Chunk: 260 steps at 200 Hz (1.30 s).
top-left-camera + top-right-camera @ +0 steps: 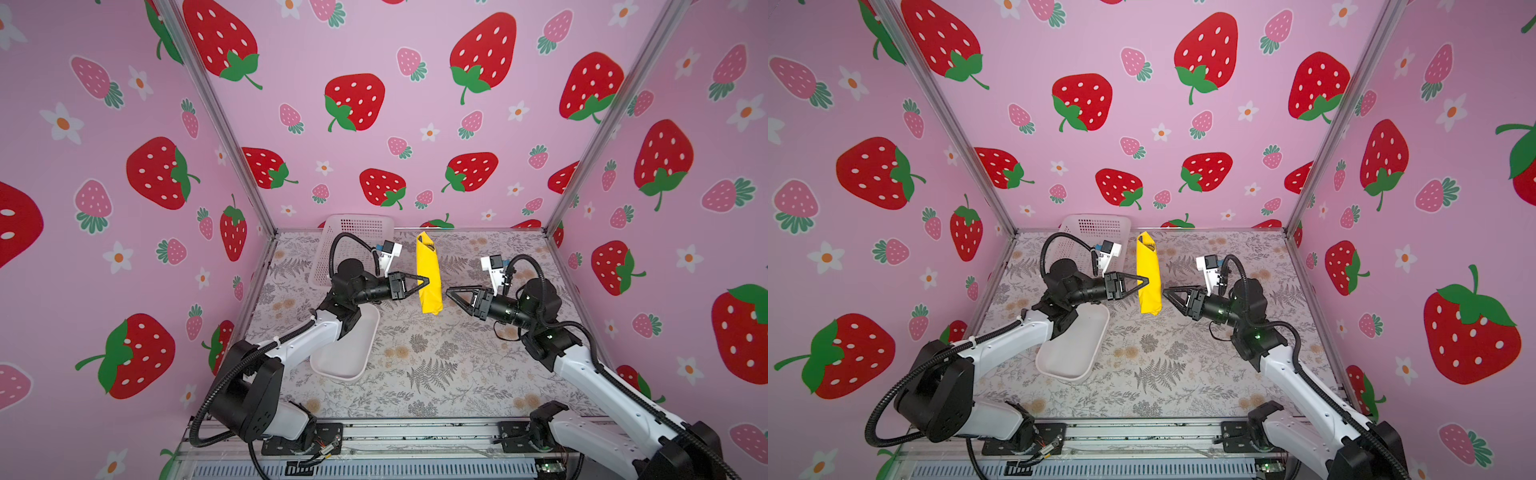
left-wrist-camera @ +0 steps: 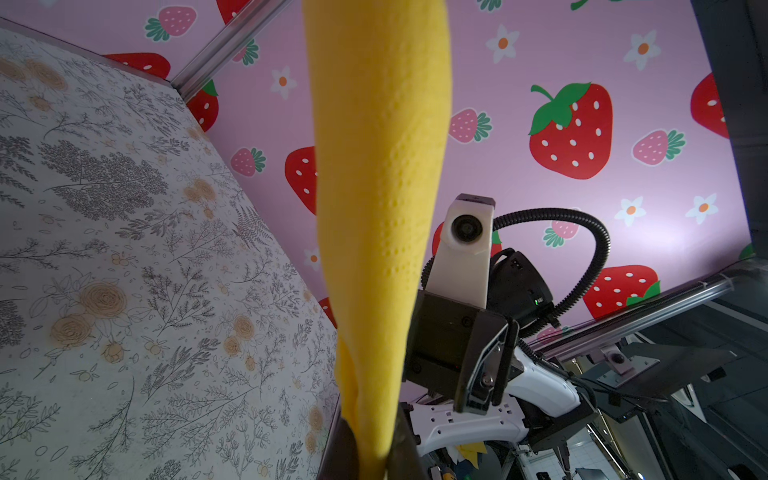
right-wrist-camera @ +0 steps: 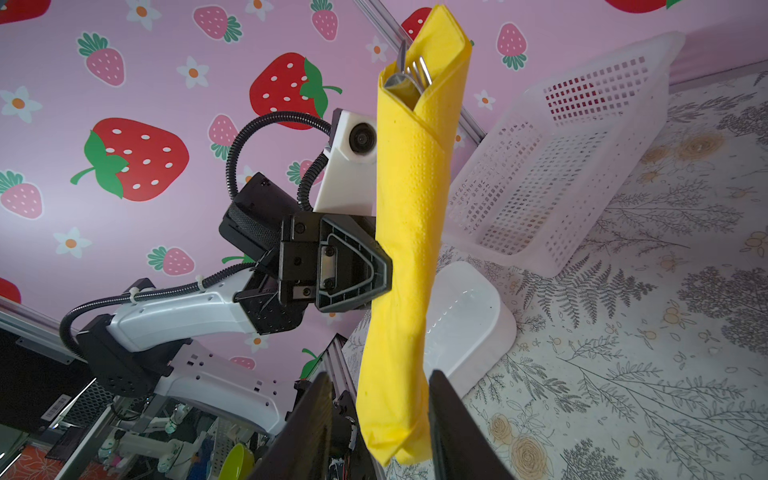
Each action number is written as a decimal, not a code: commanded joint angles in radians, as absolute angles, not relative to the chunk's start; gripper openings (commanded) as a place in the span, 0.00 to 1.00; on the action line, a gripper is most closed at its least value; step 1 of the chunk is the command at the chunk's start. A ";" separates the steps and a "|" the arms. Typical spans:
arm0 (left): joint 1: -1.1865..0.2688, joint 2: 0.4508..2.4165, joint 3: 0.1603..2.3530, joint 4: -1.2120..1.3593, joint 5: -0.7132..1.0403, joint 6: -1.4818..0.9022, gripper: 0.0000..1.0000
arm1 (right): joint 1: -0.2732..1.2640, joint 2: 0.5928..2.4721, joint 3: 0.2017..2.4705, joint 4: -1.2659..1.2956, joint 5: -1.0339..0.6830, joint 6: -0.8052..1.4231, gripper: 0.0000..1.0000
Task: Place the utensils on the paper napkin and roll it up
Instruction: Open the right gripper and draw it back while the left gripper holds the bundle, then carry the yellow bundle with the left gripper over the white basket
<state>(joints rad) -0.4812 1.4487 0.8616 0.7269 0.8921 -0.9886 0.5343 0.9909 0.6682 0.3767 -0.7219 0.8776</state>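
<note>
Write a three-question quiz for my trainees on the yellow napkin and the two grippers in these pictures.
1. True or false: the napkin is spread out flat.
2. What shows at the napkin's open end? A: straws. B: utensils. C: nothing.
3. Fill the gap: the left gripper is shut on the napkin, while the right gripper is ____.

Key: 1 false, it is rolled up; 2 B; 3 open, its fingertips just off the napkin.
</note>
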 commanded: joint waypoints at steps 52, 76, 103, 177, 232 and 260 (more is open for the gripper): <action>-0.408 1.436 0.876 0.707 0.946 -0.949 0.01 | 0.525 0.994 0.689 0.324 -0.685 0.810 0.43; -0.386 1.443 0.882 0.692 0.953 -0.941 0.01 | 0.522 1.001 0.697 0.282 -0.663 0.782 0.44; -0.356 1.455 0.894 0.670 0.965 -0.928 0.01 | 0.522 1.022 0.720 0.217 -0.638 0.739 0.45; -0.245 1.529 0.966 0.612 1.044 -0.901 0.01 | 0.522 1.129 0.788 0.124 -0.640 0.652 0.47; -0.129 1.643 1.062 0.570 1.111 -0.883 0.01 | 0.522 1.234 0.830 0.137 -0.678 0.649 0.47; -0.081 1.704 1.107 0.555 1.125 -0.883 0.01 | 0.523 1.285 0.858 0.137 -0.693 0.646 0.48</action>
